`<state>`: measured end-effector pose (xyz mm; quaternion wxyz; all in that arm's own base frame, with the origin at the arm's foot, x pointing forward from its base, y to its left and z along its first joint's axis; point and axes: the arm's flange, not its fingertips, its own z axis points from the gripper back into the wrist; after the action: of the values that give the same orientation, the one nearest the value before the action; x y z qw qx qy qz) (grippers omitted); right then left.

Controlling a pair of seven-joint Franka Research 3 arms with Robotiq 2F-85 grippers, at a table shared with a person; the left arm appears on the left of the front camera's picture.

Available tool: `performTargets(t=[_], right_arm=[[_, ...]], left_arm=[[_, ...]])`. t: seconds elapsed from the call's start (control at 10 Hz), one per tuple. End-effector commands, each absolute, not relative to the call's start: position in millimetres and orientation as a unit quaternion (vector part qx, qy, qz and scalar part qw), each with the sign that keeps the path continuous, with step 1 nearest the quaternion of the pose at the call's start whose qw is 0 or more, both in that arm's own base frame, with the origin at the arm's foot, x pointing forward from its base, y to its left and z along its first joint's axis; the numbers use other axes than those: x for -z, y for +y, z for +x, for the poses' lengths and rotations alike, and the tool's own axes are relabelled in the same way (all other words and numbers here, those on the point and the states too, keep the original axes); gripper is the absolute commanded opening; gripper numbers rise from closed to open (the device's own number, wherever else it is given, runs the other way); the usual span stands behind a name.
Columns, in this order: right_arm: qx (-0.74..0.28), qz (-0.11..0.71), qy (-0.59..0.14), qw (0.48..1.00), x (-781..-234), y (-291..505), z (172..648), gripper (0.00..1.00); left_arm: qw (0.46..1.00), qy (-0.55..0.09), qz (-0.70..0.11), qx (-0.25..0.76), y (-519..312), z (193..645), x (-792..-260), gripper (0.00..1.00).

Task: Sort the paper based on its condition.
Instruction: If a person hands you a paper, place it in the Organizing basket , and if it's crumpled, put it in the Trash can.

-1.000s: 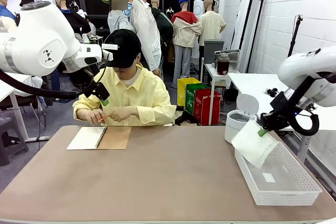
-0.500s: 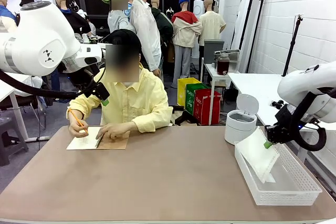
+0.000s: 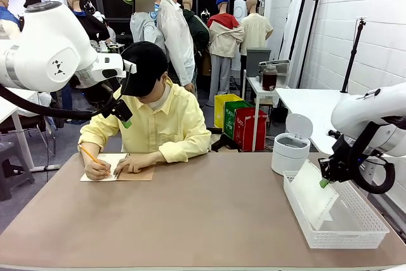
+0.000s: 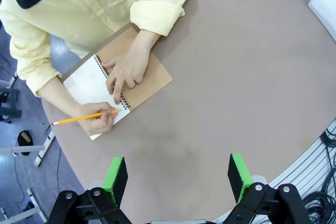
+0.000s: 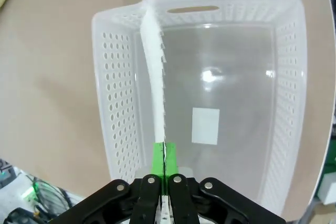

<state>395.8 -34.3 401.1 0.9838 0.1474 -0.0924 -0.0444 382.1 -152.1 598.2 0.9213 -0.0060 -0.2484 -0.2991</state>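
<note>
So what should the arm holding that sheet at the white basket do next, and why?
Probably open the right tool and let go. It is shut on the sheet of paper, which already hangs into the white basket close to one wall, so the sheet should fall inside.

my front camera gives an evenly bright picture, lit from overhead. the table (image 3: 190,220) carries only faint, soft shadows, and the white wall (image 3: 374,30) at the right of the frame is close to washed out. the dark opening at the upper middle stays dim. focus holds from near to far.

my left wrist view bends little at the edges — the table's rim runs nearly straight — and a soft dark smudge of shadow lies at lower middle.

in my right wrist view a glare spot sits on the clear floor of the basket (image 5: 118,103), upper middle, and the paper (image 5: 155,77) reads as a bright white strip.
</note>
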Motion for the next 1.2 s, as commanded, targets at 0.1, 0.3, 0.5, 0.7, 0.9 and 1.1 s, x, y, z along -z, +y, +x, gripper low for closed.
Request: performTargets(t=[0.1, 0.3, 0.5, 0.7, 0.9, 1.1], right_arm=[[0.097, 0.12, -0.068, 0.986, -395, -25, 385, 0.0], [0.116, 0.09, -0.072, 0.987, -392, -25, 384, 0.0], [0.126, 0.039, -0.07, 0.989, -384, -27, 385, 0.0], [0.132, 0.013, -0.056, 0.99, -376, -27, 384, 0.0], [0.134, 0.001, -0.057, 0.989, -372, -23, 384, 0.0], [0.128, -0.006, -0.058, 0.99, -367, -16, 383, 0.0]], left_arm=[[0.921, -0.25, -0.005, 0.299, -150, 383, -600, 1.0], [0.921, -0.25, -0.005, 0.299, -150, 383, -600, 1.0], [0.921, -0.25, -0.005, 0.299, -150, 383, -600, 1.0], [0.921, -0.25, -0.005, 0.299, -150, 383, -600, 1.0], [0.921, -0.25, -0.005, 0.299, -150, 383, -600, 1.0], [0.921, -0.25, -0.005, 0.299, -150, 383, -600, 1.0]])
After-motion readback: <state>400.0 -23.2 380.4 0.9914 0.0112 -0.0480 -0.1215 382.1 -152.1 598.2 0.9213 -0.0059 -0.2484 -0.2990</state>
